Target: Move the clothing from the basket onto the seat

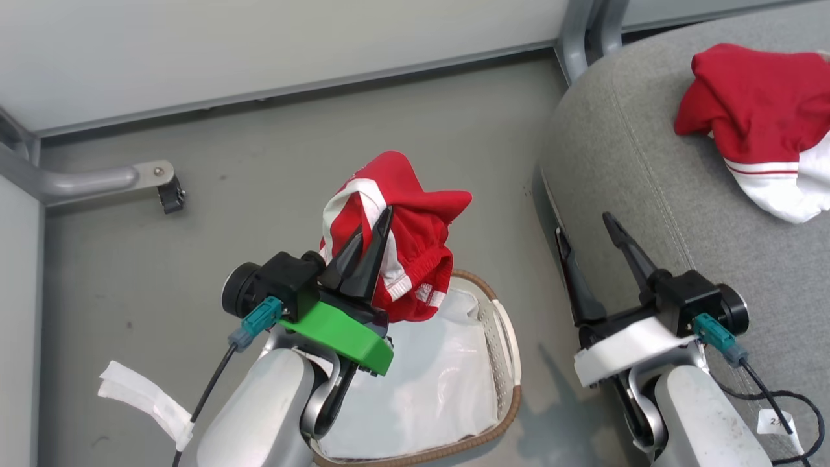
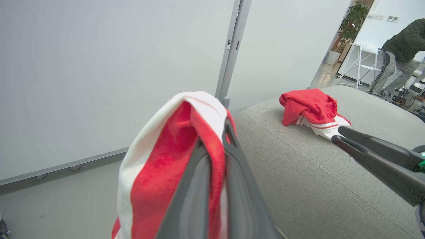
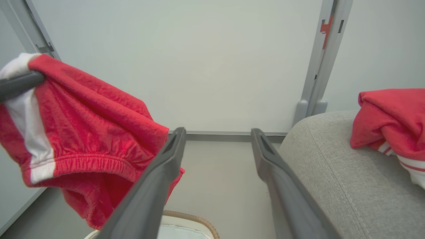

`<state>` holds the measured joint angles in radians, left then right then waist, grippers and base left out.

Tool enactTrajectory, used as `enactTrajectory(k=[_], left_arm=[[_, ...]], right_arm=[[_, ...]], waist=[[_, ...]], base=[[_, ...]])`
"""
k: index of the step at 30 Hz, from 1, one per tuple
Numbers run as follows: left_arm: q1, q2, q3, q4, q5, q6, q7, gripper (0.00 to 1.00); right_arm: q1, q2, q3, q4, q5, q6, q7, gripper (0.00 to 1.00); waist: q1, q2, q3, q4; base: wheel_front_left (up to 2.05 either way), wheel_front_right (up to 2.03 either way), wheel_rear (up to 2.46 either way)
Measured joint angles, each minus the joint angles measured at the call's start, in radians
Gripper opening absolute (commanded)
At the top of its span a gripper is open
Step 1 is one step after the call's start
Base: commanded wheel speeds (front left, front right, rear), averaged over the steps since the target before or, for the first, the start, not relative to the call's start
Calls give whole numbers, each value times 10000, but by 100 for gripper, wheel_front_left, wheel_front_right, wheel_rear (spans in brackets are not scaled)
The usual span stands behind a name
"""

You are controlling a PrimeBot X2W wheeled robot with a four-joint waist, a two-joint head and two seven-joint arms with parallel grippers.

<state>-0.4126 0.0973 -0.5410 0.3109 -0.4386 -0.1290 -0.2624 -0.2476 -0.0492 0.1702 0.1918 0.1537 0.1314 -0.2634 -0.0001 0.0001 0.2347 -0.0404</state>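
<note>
Clothing (image 1: 421, 220): hangs limp, looks soft and light; calls for pinch on bunched fold. Clamped in left tool (image 1: 375, 224) above basket (image 1: 512, 363); right tool (image 1: 582, 225) spread apart beside seat (image 1: 622, 130).

A fleecy, matt red cloth garment (image 1: 415, 214) with smoother white stripes is pinched between the matt dark plastic fingers of the left hand (image 1: 375, 224). Below that hand, a white perforated plastic basket (image 1: 509, 350) is edged in brown woven material and lined with a thin, faintly glossy white sheet (image 1: 441, 383). Beside the right hand (image 1: 583, 225), a coarse-woven grey fabric seat (image 1: 648, 162) with stitched seams is seen.
</note>
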Motion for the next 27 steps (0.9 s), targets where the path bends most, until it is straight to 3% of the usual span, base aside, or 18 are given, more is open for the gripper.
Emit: enactTrajectory(k=[12,24,27], left_arm=[[147,-29,249,-1110,98,0,0,0],[166,-136,-136,-1250,23,0,0,0],[174,-150,-201,-1225,4,0,0,0]], right_arm=[[639,-4,614,364,-217,0,0,100],[-345,-594,3308,372,-941,0,0,100],[-709,-656,3582,729,-1321,0,0,100]], waist=[[0,-1,-941,317],[0,0,-1191,733],[0,-1,-1202,781]], base=[[0,0,0],[0,0,0],[0,0,0]])
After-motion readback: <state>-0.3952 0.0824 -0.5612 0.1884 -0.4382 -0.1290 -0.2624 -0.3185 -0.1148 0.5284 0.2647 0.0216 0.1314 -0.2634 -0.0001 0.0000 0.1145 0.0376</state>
